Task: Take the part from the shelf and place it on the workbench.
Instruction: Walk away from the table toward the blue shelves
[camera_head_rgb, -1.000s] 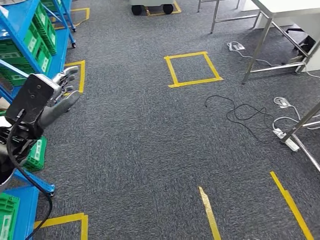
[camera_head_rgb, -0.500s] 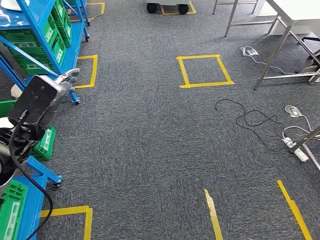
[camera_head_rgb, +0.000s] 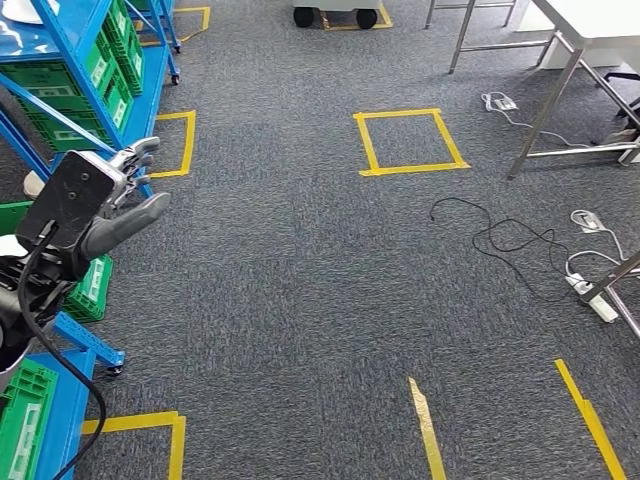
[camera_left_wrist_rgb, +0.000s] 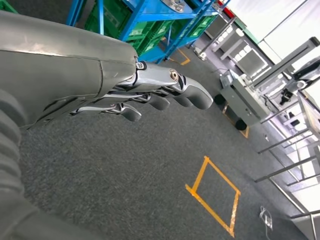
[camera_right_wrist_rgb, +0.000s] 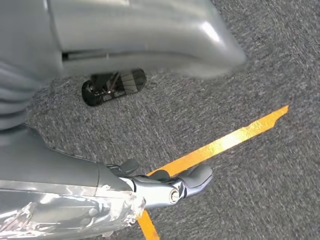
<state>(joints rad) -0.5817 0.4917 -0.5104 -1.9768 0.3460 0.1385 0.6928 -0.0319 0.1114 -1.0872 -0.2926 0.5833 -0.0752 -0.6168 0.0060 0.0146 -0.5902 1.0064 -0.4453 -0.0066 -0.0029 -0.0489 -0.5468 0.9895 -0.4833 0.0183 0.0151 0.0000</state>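
Observation:
My left hand (camera_head_rgb: 121, 195) is raised at the left, beside the blue shelf (camera_head_rgb: 72, 55). Its fingers are stretched out and its thumb points away from the shelf, and it holds nothing. The left wrist view shows the same empty hand (camera_left_wrist_rgb: 151, 92) over the carpet, with the shelf (camera_left_wrist_rgb: 158, 7) beyond it. Green bins (camera_head_rgb: 106, 75) fill the shelf levels, and a white object (camera_head_rgb: 19, 8) lies at the top corner; what it is I cannot tell. My right hand (camera_right_wrist_rgb: 162, 187) hangs over the carpet, fingers extended and empty. The white workbench (camera_head_rgb: 596, 15) stands at the far right.
Grey carpet with a yellow tape square (camera_head_rgb: 411, 140) ahead and yellow strips (camera_head_rgb: 426, 425) nearer. Black cable (camera_head_rgb: 498, 240) and a white power strip (camera_head_rgb: 592, 295) lie by metal table legs (camera_head_rgb: 547, 115) at the right. A wheeled cart base (camera_head_rgb: 336, 12) stands far ahead.
The camera turned over the last second, so the whole scene shifted right. Since half a second ago my left thumb has swung out from the hand.

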